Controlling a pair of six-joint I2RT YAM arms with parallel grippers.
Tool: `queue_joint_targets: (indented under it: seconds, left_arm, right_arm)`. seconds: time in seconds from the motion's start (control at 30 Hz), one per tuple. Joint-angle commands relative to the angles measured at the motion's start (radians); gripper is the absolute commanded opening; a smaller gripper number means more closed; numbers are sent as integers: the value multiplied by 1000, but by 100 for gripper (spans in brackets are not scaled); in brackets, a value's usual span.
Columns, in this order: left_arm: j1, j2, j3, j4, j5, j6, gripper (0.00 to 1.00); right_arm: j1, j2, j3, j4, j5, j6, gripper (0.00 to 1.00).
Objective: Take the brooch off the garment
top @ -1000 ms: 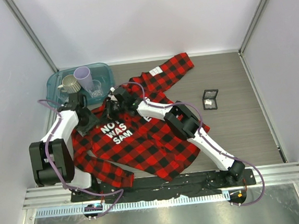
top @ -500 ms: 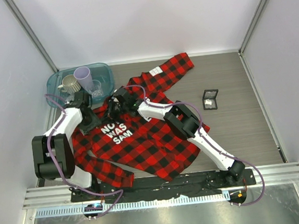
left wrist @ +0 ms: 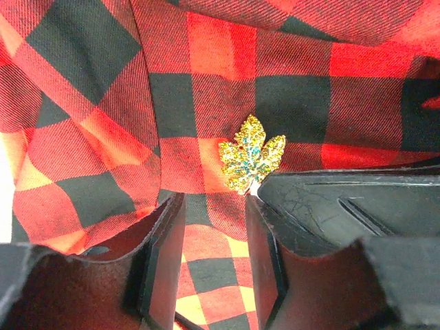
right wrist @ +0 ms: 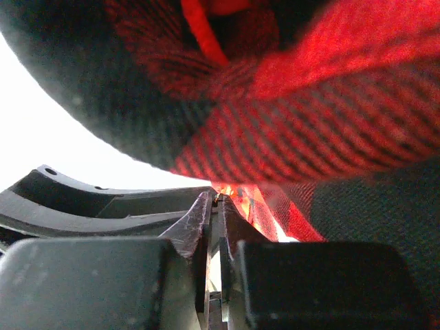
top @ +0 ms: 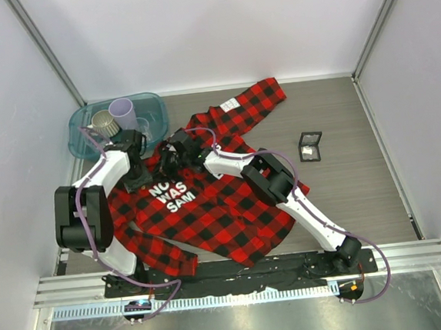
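Observation:
The red-and-black plaid garment (top: 224,211) lies spread on the table, white lettering up. In the left wrist view the gold leaf-shaped brooch (left wrist: 251,154) is pinned to the cloth (left wrist: 82,69). My left gripper (left wrist: 213,237) is open just short of the brooch, both fingers resting on the cloth. My right gripper (top: 166,160) is shut on a pinch of cloth; its black finger (left wrist: 344,206) touches the brooch's lower right edge. In the right wrist view its jaws (right wrist: 220,199) are closed under a raised fold (right wrist: 309,124). In the top view the left gripper (top: 138,174) is beside the right one, and the brooch is hidden there.
A teal tub (top: 157,101) holding cups stands at the back left, close behind the left arm. A small black square box (top: 310,146) sits on the table to the right of the shirt. The shirt's white label (top: 229,105) is on the far sleeve.
My left gripper has turned and come down slightly, staying close to the right gripper. The right arm has stayed where it was.

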Motion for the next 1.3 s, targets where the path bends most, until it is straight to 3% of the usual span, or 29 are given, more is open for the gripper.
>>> queue_joint_targets:
  seconds: [0.0, 0.1, 0.23, 0.33, 0.43, 0.77, 0.9, 1.17, 1.27]
  left_arm:
    - [2, 14, 62, -10, -51, 44, 43]
    - [4, 34, 79, -13, -67, 66, 34]
    - [2, 38, 76, -6, -67, 80, 33]
    - [2, 38, 74, 5, -62, 89, 34]
    - [4, 41, 79, 16, -62, 104, 34]
    - [2, 54, 71, 66, -41, 152, 37]
    - [2, 51, 57, 86, -31, 150, 39]
    - [-45, -41, 31, 89, 48, 137, 54]
    - [-53, -66, 39, 82, 59, 109, 53]
  right_arm:
    - [1, -26, -8, 36, -14, 32, 10]
    - [0, -25, -7, 41, -18, 36, 10]
    - [-3, -20, -5, 56, -25, 41, 10]
    - [-8, -20, 0, 62, -35, 27, 13]
    - [-19, -33, -2, 52, -34, -11, 26]
    - [-75, -125, -72, 6, -41, -212, 46]
    - [-75, -181, -137, -5, -49, -327, 49]
    - [-78, -256, -197, -16, -60, -477, 51]
    - [-78, -312, -221, -105, 4, -585, 52]
